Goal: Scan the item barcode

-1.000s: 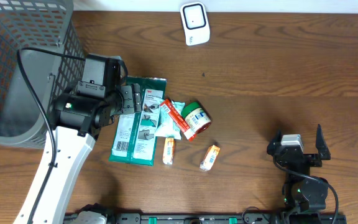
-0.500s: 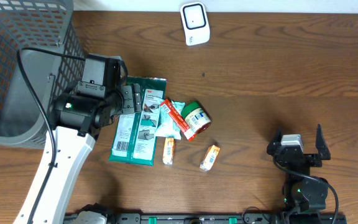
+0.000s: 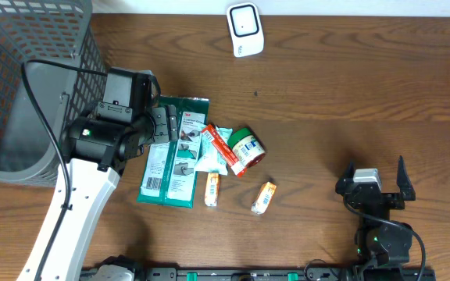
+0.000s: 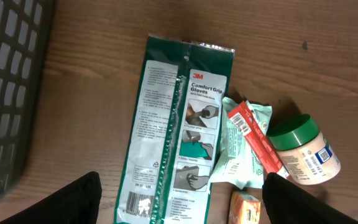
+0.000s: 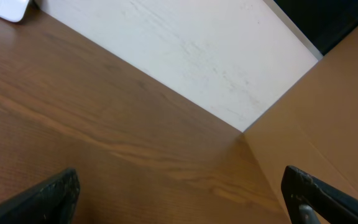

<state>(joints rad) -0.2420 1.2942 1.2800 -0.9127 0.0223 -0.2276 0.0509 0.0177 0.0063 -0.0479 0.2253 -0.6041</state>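
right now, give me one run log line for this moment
stage: no item picked | left end effector: open, over glove pack | right end effector: open, empty, near right | white scanner: far side, untouched

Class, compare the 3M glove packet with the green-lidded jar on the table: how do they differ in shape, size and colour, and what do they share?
The glove packet is flat and rectangular; the jar is a short cylinder on its side. The packet is far longer than the jar. The packet is dark green with white panels; the jar is pale with a green lid. Both lie on the wooden table, unheld.
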